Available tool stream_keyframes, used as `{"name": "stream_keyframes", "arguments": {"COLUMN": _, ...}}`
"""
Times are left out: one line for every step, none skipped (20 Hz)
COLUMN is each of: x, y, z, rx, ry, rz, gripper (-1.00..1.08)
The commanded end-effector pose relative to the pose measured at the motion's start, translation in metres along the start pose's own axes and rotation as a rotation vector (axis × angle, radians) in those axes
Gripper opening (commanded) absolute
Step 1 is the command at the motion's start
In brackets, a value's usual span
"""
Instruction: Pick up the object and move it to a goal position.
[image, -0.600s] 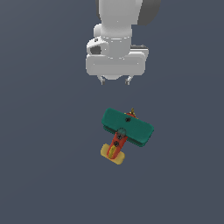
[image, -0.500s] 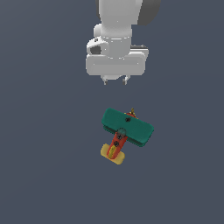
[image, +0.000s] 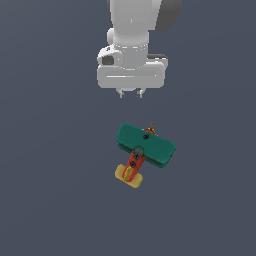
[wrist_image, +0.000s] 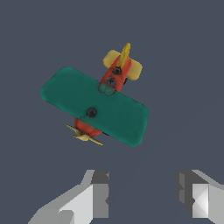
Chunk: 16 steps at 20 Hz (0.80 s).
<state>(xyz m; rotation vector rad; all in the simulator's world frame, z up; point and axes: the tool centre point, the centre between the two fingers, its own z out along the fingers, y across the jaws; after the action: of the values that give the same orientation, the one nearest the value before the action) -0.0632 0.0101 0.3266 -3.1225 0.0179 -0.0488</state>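
Note:
The object is a toy airplane (image: 150, 146) with a wide teal wing, red-orange body, yellow tail and tan propeller, lying flat on the dark grey floor. In the exterior view my gripper (image: 130, 94) hangs above the floor, apart from the plane and beyond its propeller end. The wrist view shows the whole airplane (wrist_image: 94, 105) lying beyond the fingertips. My gripper (wrist_image: 142, 197) is open, with a clear gap between the two fingers and nothing in it.
The dark grey floor (image: 50, 200) stretches flat on all sides of the plane. The white hand and arm (image: 131, 45) fill the upper middle of the exterior view.
The two fingertips have drawn closer together under the hand. The airplane lies where it was, and the hand has moved slightly down the picture.

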Motion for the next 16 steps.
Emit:
{"name": "stream_keyframes", "arguments": {"x": -0.002, "y": -0.001, "z": 0.004, "rx": 0.009, "ry": -0.011, "rz": 0.005, "gripper": 0.28}}
{"name": "stream_keyframes", "arguments": {"x": -0.003, "y": -0.002, "z": 0.006, "rx": 0.014, "ry": -0.017, "rz": 0.007, "gripper": 0.28}}
{"name": "stream_keyframes", "arguments": {"x": -0.003, "y": -0.002, "z": 0.009, "rx": 0.019, "ry": -0.024, "rz": 0.01, "gripper": 0.28}}
{"name": "stream_keyframes", "arguments": {"x": -0.005, "y": -0.003, "z": 0.011, "rx": 0.025, "ry": -0.031, "rz": 0.013, "gripper": 0.28}}
{"name": "stream_keyframes", "arguments": {"x": -0.006, "y": -0.004, "z": 0.014, "rx": 0.032, "ry": -0.039, "rz": 0.017, "gripper": 0.28}}
{"name": "stream_keyframes", "arguments": {"x": -0.007, "y": -0.004, "z": 0.017, "rx": 0.038, "ry": -0.047, "rz": 0.021, "gripper": 0.28}}
{"name": "stream_keyframes", "arguments": {"x": -0.008, "y": -0.005, "z": 0.021, "rx": 0.046, "ry": -0.057, "rz": 0.025, "gripper": 0.28}}
{"name": "stream_keyframes", "arguments": {"x": -0.01, "y": -0.006, "z": 0.024, "rx": 0.054, "ry": -0.067, "rz": 0.029, "gripper": 0.28}}
{"name": "stream_keyframes", "arguments": {"x": -0.012, "y": -0.007, "z": 0.028, "rx": 0.063, "ry": -0.077, "rz": 0.034, "gripper": 0.28}}
{"name": "stream_keyframes", "arguments": {"x": -0.013, "y": -0.009, "z": 0.032, "rx": 0.072, "ry": -0.089, "rz": 0.039, "gripper": 0.28}}
{"name": "stream_keyframes", "arguments": {"x": -0.015, "y": -0.01, "z": 0.036, "rx": 0.081, "ry": -0.101, "rz": 0.045, "gripper": 0.28}}
{"name": "stream_keyframes", "arguments": {"x": -0.017, "y": -0.011, "z": 0.04, "rx": 0.092, "ry": -0.114, "rz": 0.051, "gripper": 0.28}}
{"name": "stream_keyframes", "arguments": {"x": -0.02, "y": -0.013, "z": 0.045, "rx": 0.103, "ry": -0.127, "rz": 0.057, "gripper": 0.28}}
{"name": "stream_keyframes", "arguments": {"x": -0.022, "y": -0.014, "z": 0.05, "rx": 0.114, "ry": -0.141, "rz": 0.064, "gripper": 0.28}}
{"name": "stream_keyframes", "arguments": {"x": -0.025, "y": -0.016, "z": 0.054, "rx": 0.125, "ry": -0.156, "rz": 0.071, "gripper": 0.28}}
{"name": "stream_keyframes", "arguments": {"x": -0.027, "y": -0.017, "z": 0.059, "rx": 0.137, "ry": -0.17, "rz": 0.078, "gripper": 0.28}}
